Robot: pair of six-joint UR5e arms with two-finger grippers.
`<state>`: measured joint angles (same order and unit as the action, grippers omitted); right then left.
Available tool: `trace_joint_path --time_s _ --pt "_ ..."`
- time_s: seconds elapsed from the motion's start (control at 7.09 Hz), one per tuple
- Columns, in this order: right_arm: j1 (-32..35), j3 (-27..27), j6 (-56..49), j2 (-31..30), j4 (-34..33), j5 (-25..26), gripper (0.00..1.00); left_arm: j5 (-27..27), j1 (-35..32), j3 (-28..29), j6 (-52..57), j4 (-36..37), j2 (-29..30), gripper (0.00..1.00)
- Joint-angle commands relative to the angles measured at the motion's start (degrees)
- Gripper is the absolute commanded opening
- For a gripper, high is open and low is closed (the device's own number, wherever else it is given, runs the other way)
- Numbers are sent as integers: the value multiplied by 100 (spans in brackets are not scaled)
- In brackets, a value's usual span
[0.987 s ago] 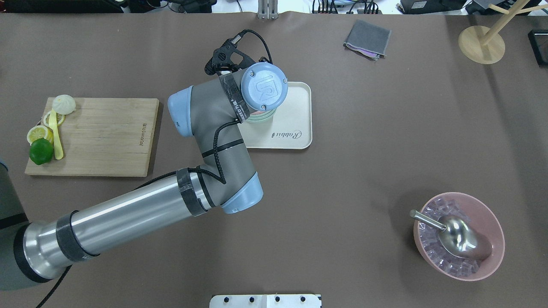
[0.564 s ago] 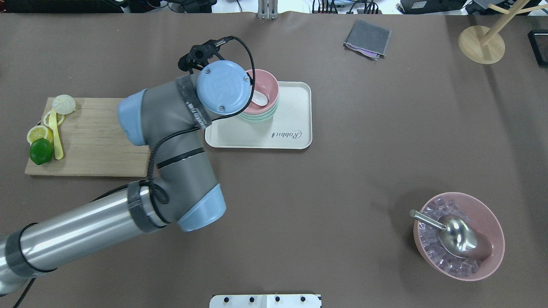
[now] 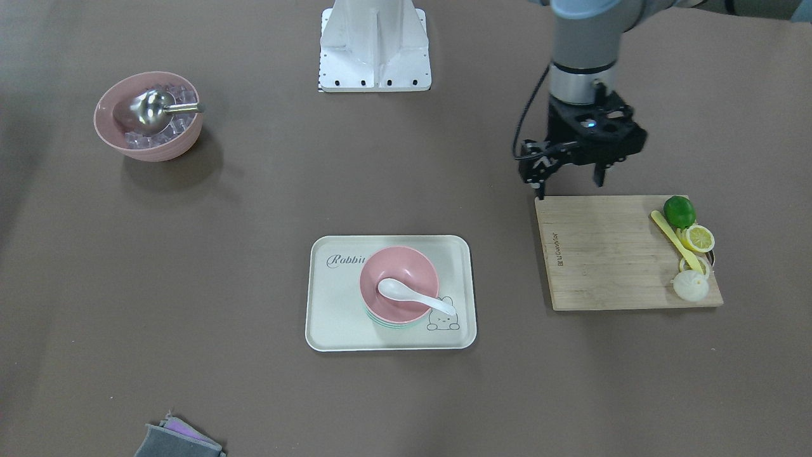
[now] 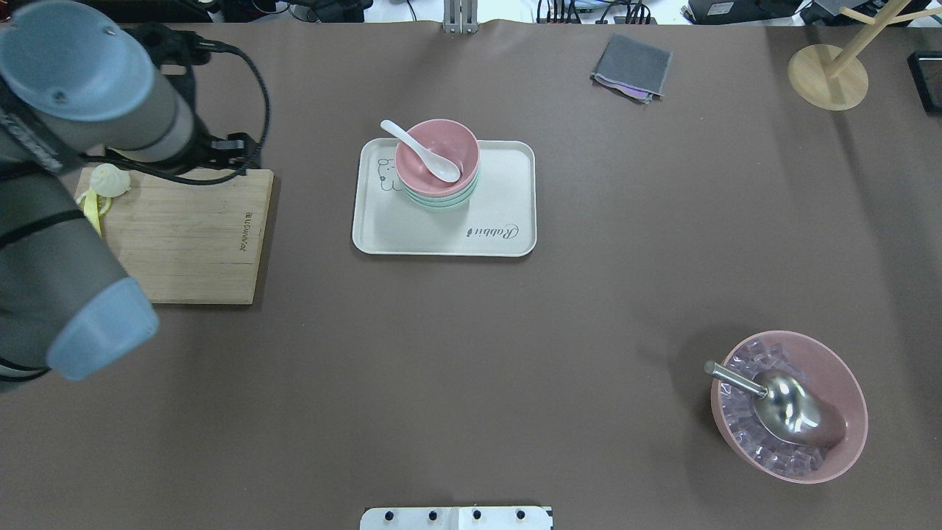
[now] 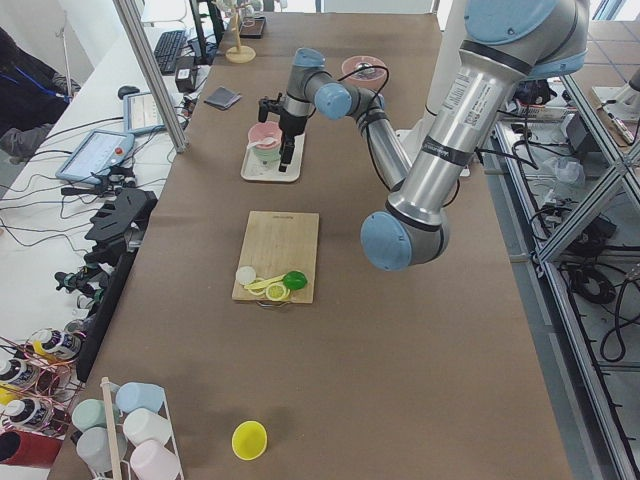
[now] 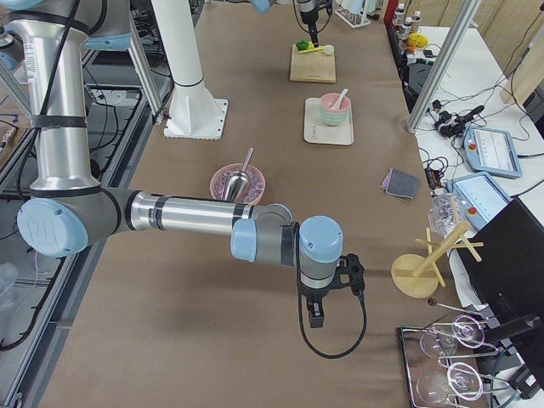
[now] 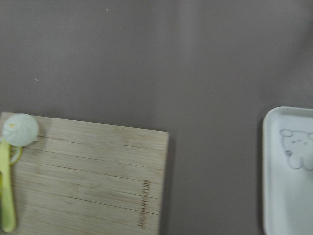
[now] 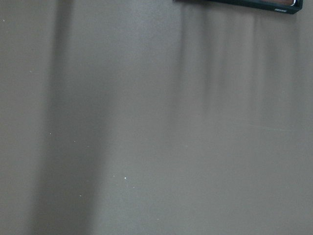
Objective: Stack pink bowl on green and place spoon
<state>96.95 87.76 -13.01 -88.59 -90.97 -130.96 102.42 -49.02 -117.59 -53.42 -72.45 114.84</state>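
Spoon (image 4: 419, 151) is lying in the pink bowl (image 4: 456, 143), handle overhanging; a knock could tip it out. Left pincer (image 3: 569, 185) is hovering spread and empty by the board (image 3: 609, 254).

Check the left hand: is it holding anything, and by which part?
Nothing. The left hand is open and empty near the cutting board; the white spoon lies in the pink bowl.
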Motion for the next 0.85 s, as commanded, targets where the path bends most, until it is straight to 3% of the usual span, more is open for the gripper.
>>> trace_joint_path --time_s 0.0,0.28,0.42,0.71 --pt "0 -4 0 0 0 0 100 951 -1323 -160 2386 -75 -1021 98" --pt "0 5 9 9 0 0 100 1855 -2842 207 4811 -120 -1734 98" --pt "0 5 9 26 -9 0 100 2339 -3520 654 5902 -277 -2033 98" --pt "0 -13 9 44 0 -9 100 2817 -4141 1368 6475 -1423 -2857 98"
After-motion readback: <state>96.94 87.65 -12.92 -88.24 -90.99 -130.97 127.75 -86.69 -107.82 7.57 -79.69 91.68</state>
